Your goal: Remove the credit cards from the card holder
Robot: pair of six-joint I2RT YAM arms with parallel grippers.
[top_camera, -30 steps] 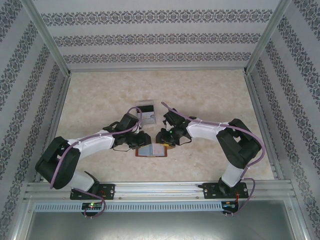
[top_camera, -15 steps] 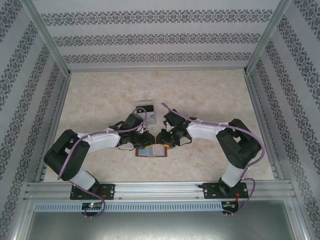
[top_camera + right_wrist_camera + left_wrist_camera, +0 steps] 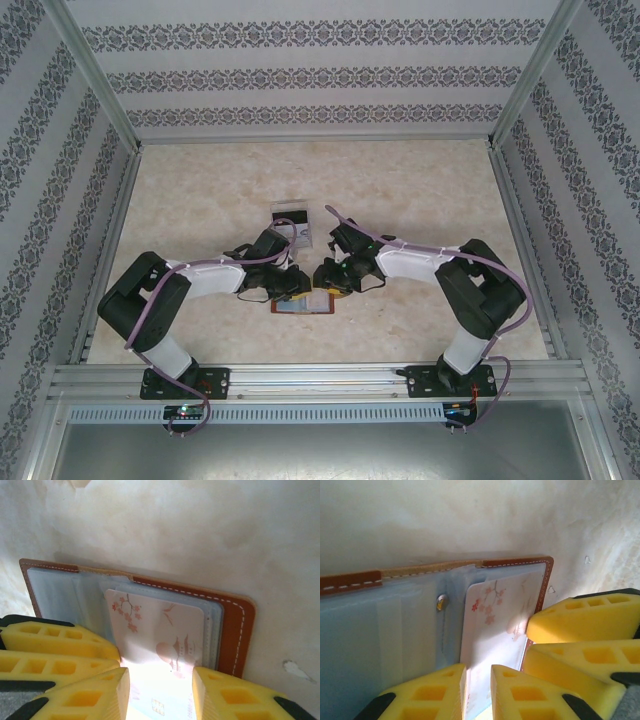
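you're at the pull-out step. the card holder (image 3: 303, 303) lies open and flat on the table (image 3: 420, 200), grey-blue slots up, between the two arms. a pale credit card (image 3: 159, 625) printed with blossom sprigs lies against the slotted inside of one half. how much of it is tucked into a pocket i cannot tell. with this card on the wallet, there's at least one to get out.

your right gripper (image 3: 160, 680) has its fingers apart, one on each side of the card's near end, which runs down between them. the card lies flat under the tips, and whether the pads touch it is hidden. your left gripper (image 3: 478, 672) comes in from the opposite side, its fingers drawn to a narrow slit over the line where the card's long edge meets the grey-blue lining. i cannot tell whether they pinch anything or just press down. the two pairs of yellow fingers sit just beside each other over the same half of the wallet.

next, i'd judge, you need the left to pin the leather while the right closes on the card's free end and draws it straight out, low and level. the risk is the whole wallet sliding along with the card, or the fingers knocking together.
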